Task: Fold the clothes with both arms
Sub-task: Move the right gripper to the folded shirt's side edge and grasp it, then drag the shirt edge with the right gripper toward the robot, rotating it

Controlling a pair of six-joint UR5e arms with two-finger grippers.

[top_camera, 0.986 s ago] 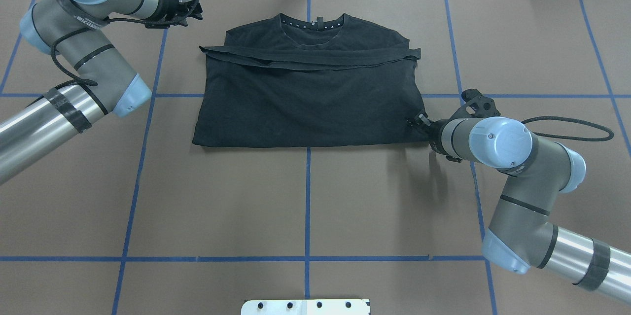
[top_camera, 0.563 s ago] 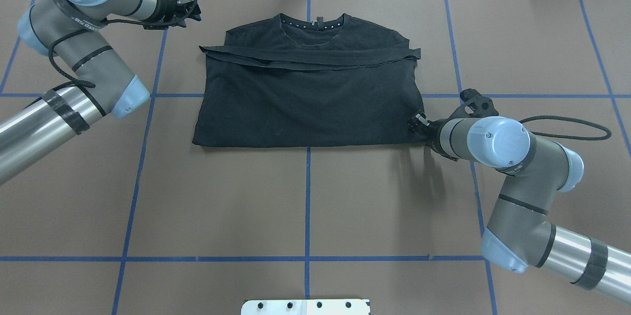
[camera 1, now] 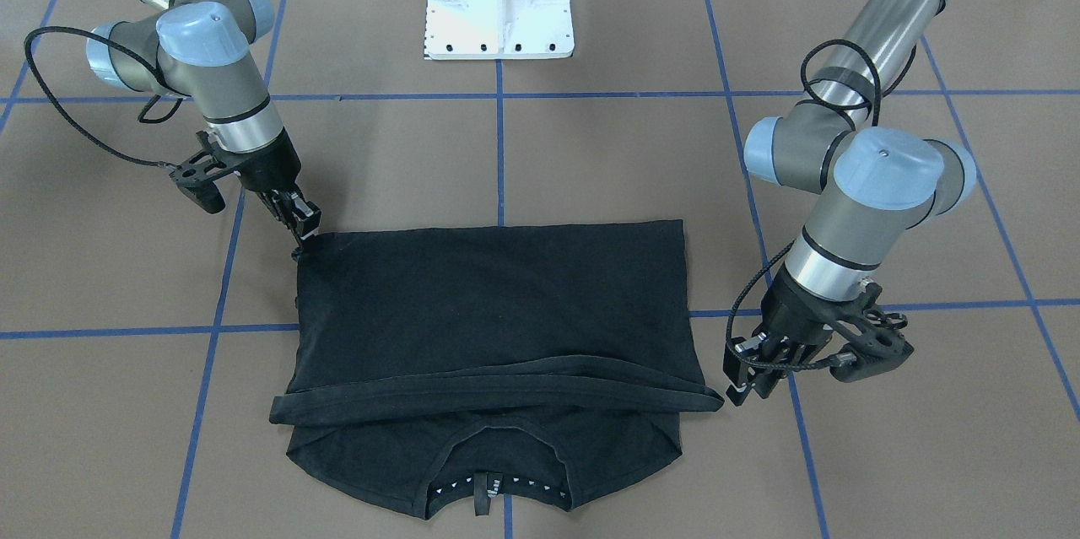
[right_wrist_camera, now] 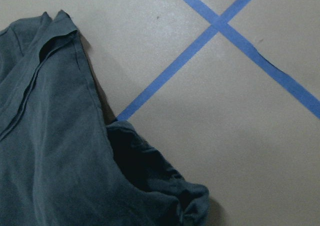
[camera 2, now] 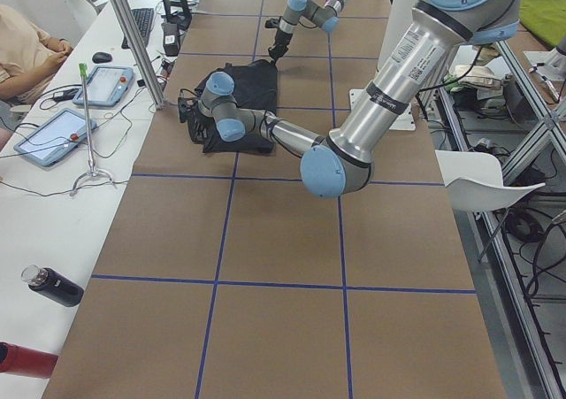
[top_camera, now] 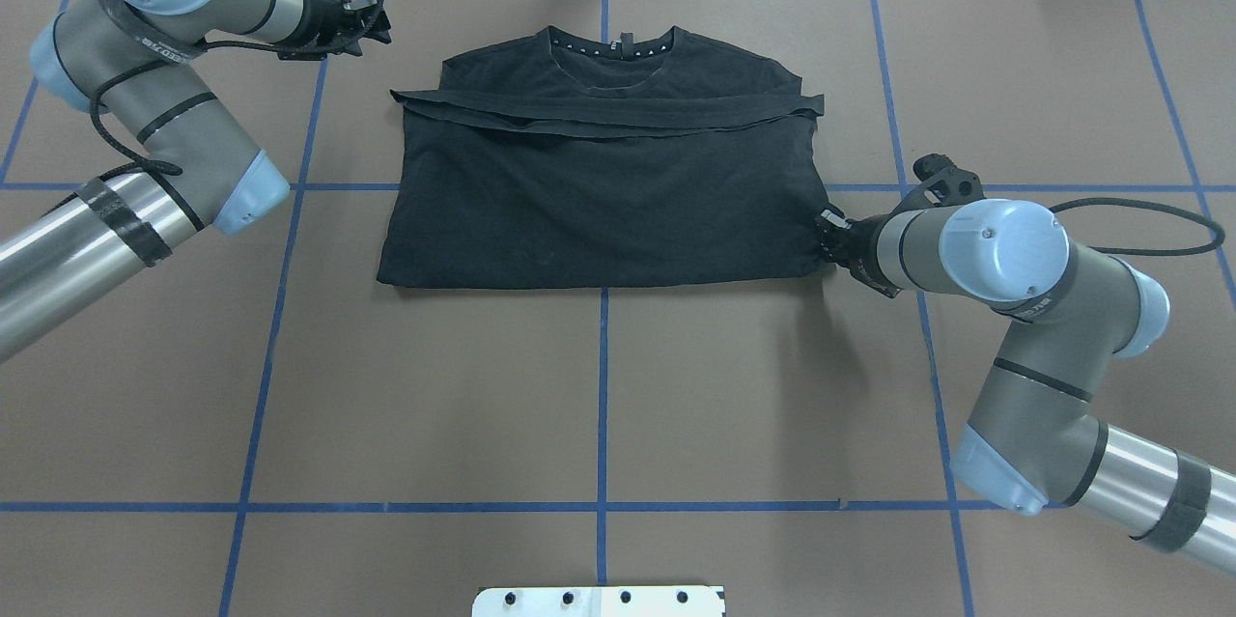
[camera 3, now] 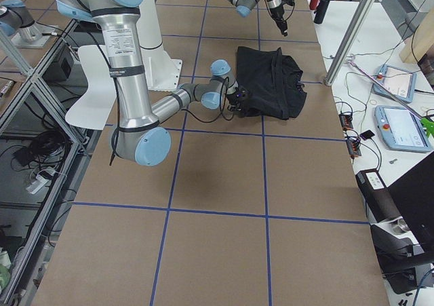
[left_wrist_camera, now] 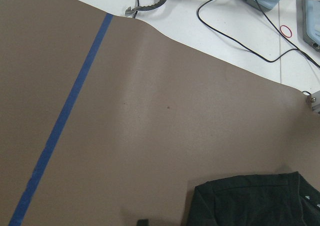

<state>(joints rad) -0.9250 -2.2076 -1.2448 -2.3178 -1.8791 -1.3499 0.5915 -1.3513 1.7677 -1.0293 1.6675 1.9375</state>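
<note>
Brown table, folded T-shirt, right gripper tips hidden, possibly pinching corner

— What does everything stand on?
— A long table topped with brown board and marked into large squares by blue tape lines.
— And beyond its far edge?
— A white bench carrying tablets, a mouse, loose wires and a dark bottle standing upright. Aluminium posts rise along that edge.
— On the near side?
— A white chair, metal framing and tangled cables on the floor below. The light is even, with soft shadows.
</note>
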